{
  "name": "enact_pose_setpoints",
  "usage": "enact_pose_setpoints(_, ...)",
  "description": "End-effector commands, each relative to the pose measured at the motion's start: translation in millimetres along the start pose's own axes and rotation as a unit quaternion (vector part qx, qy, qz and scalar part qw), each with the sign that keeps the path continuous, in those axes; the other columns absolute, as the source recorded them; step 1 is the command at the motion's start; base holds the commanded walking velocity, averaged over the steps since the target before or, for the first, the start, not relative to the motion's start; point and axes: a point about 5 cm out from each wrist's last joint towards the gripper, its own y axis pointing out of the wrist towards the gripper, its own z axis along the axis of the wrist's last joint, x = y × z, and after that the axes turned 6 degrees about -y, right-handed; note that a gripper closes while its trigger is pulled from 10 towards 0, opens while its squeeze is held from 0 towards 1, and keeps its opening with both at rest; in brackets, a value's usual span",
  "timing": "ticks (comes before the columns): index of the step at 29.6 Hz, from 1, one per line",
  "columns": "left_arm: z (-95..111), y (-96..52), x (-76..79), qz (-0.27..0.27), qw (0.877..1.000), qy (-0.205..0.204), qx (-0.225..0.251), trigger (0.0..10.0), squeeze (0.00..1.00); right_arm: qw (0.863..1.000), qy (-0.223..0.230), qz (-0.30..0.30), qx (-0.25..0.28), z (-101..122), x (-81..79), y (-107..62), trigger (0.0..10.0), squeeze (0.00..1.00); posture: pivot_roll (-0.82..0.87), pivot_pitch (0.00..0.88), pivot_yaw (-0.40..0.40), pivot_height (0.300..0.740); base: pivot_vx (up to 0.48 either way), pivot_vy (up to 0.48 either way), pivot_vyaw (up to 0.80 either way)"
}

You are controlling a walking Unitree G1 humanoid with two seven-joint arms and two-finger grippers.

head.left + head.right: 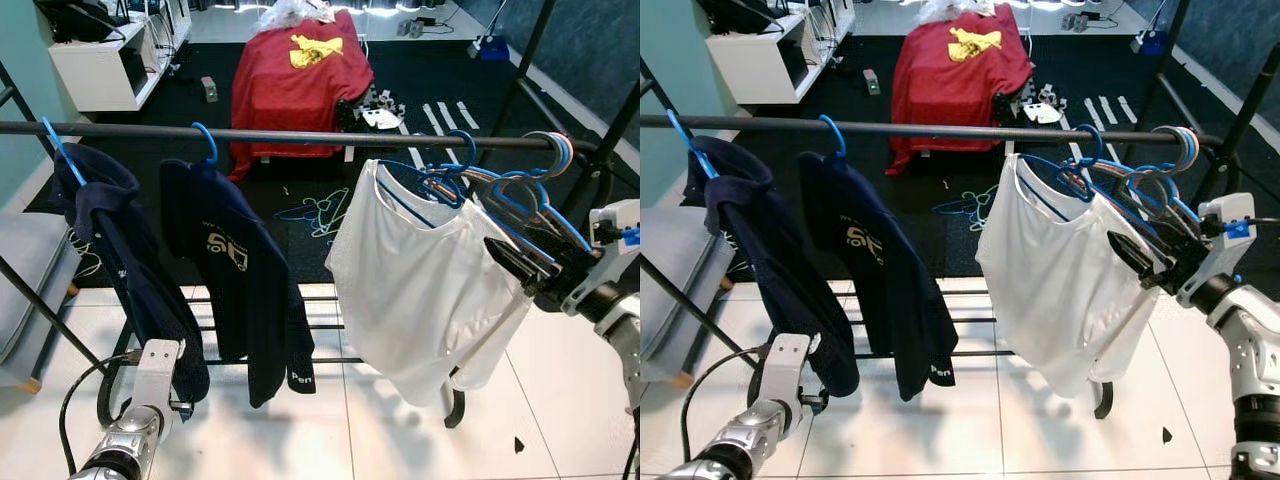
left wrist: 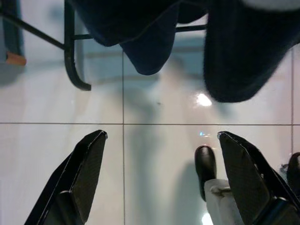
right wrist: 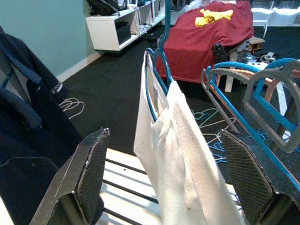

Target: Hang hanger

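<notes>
Already the white shirt (image 1: 420,290) hangs on the rail (image 1: 300,135); the right gripper (image 1: 1137,262), jaws wide and empty, could snag neighbouring hangers (image 1: 520,195) withdrawing.

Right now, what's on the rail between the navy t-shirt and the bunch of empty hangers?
The white shirt on its blue hanger hangs between the navy t-shirt and the empty hangers on the rail, as the left eye view shows.

Left gripper (image 2: 159,178): my low arm, fingers spread apart, aimed downward.
Right gripper (image 3: 171,183): raised, my fingers parted wide.
</notes>
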Motion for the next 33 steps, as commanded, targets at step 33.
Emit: enact_pose_setpoints(33, -4.3, -3.3, -28.6, 0.040, 0.999, 0.009, -0.006, 10.0, 0.00, 0.995, -0.044, 0.080, 0.033, 39.2, 18.0, -10.7, 10.0, 0.00, 0.02, 0.165, 0.068, 0.740, 0.000, -0.100, 0.00)
